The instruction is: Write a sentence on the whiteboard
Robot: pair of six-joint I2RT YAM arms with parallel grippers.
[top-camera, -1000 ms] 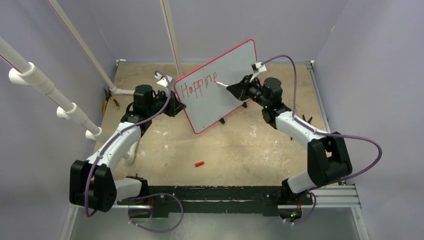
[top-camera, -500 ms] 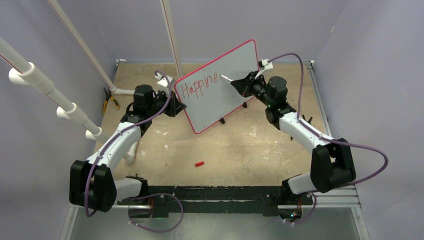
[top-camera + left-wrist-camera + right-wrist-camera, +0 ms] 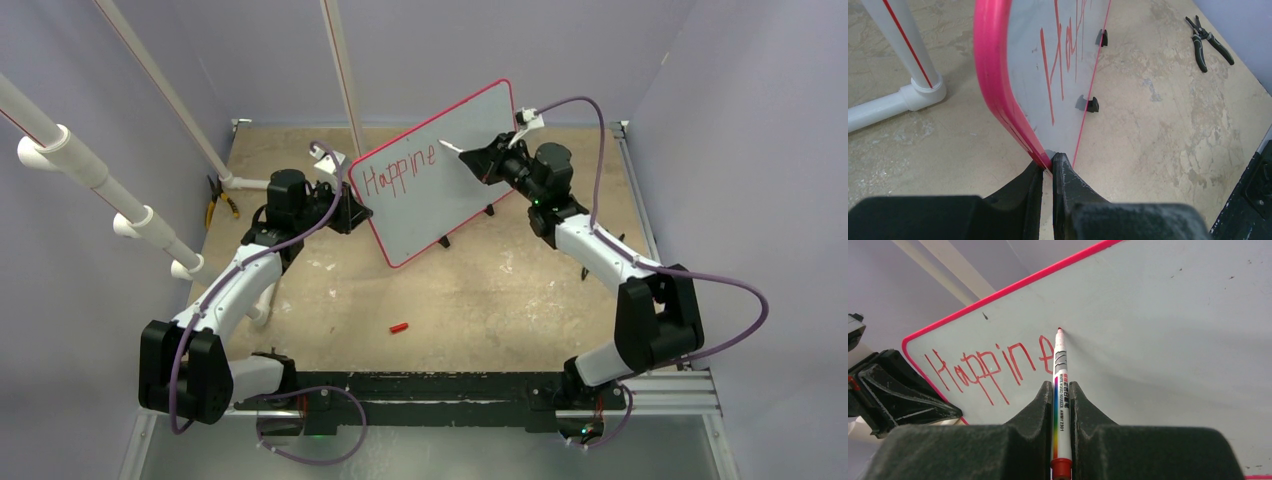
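A tan, mottled and scuffed tabletop (image 3: 450, 290) fills the floor of a narrow booth whose pale lilac walls (image 3: 600, 50) close in on the left, back and right. Thick white plastic pipes (image 3: 95, 170) slant in from the upper left, and a thin white pole with a red stripe (image 3: 340, 60) rises behind the board. The large flat whiteboard with rounded corners and a thin red rim (image 3: 460, 200) stands upright on small black feet across the far middle of the table, turned at an angle to the back wall. On its upper left part is the sentence, red handwritten lettering (image 3: 398, 170), which reads "Happine". The left gripper (image 3: 1048, 167) is clamped on the board's red rim partway along its left edge. The right gripper (image 3: 1062, 390) is pinched around a slim white marker with a rainbow stripe and red tip (image 3: 1059, 365), and the tip sits at the board's surface just right of the last letter. Yellow-handled pliers (image 3: 218, 200) lie by the left wall, near a pipe foot. The widest bare stretch of table lies between the board and the black rail (image 3: 420, 385) at the near edge, where a small red cap (image 3: 399, 327) rests. A metal strip edges the right side, with the right arm's elbow close to that wall.
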